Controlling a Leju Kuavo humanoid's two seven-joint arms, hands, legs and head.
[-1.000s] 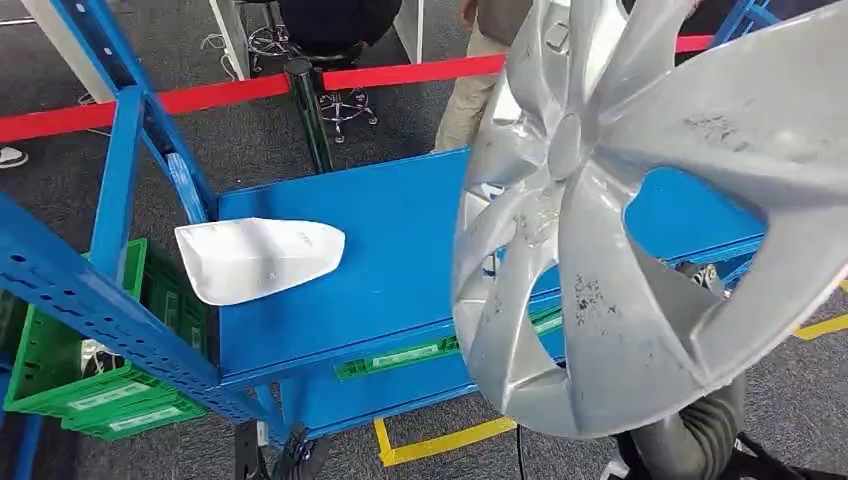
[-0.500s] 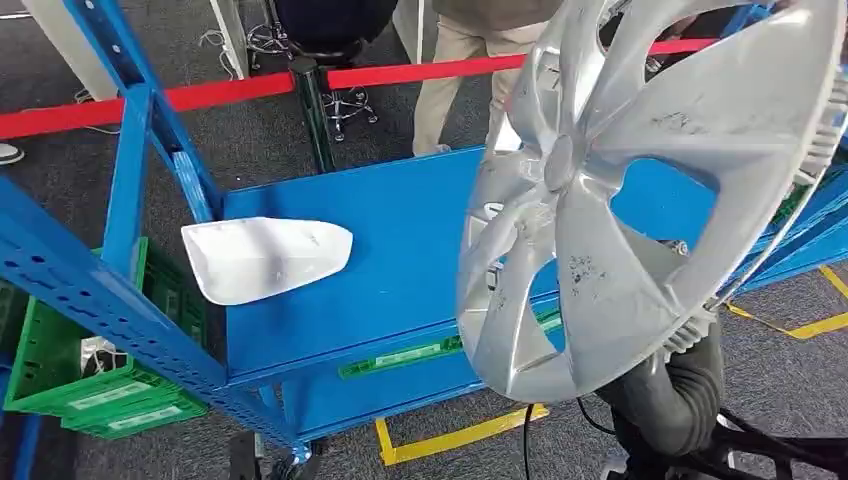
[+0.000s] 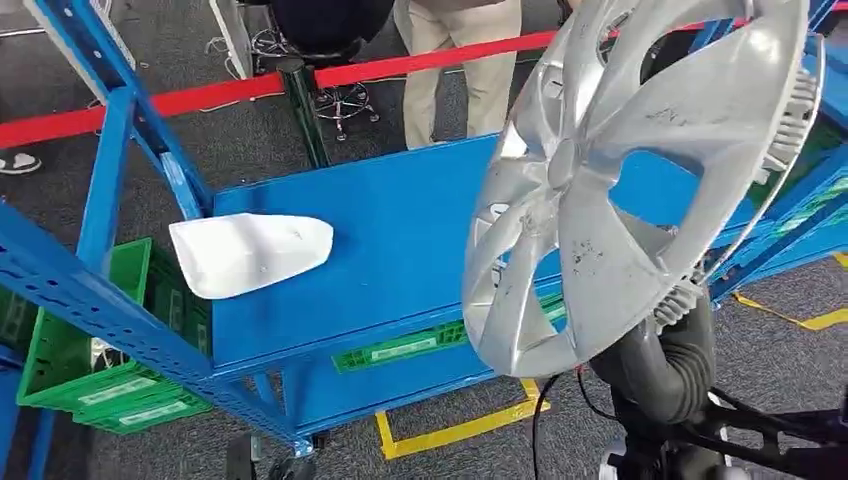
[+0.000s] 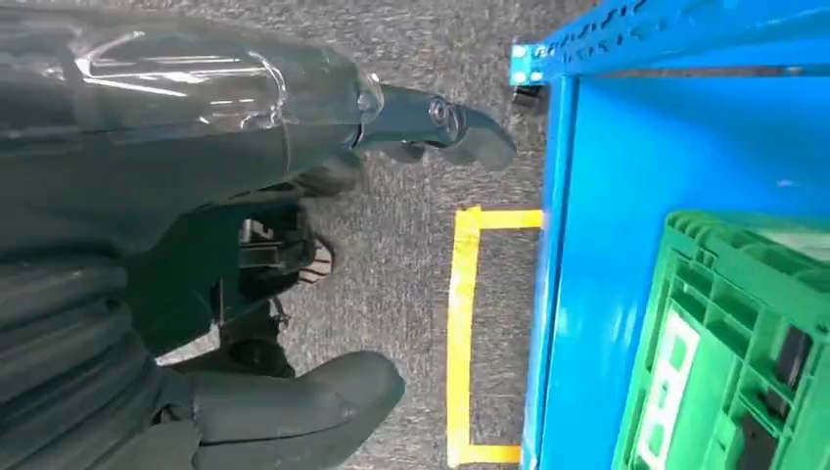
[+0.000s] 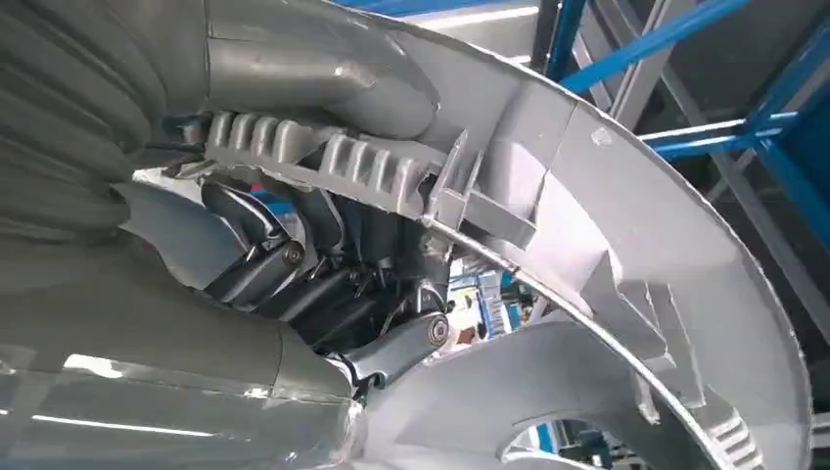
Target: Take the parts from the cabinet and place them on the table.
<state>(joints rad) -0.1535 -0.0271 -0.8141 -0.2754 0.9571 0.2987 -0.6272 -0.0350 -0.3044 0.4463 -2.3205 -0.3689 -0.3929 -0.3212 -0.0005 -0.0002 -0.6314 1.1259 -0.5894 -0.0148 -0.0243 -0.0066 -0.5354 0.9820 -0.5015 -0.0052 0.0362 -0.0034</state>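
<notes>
High over the blue table [image 3: 400, 240] our right hand [image 5: 323, 284] grips the hubcap [image 3: 620, 180] by its rim; left hand [image 4: 294, 245] hangs loose. Any wobble could drop it short.

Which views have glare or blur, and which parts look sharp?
Head view: mostly sharp; the hubcap shines softly near its hub, and the white part on the blue shelf looks washed out. Left wrist view: streaks of glare on the left hand; the green crate is slightly soft. Right wrist view: glare streaks on the right hand.
</notes>
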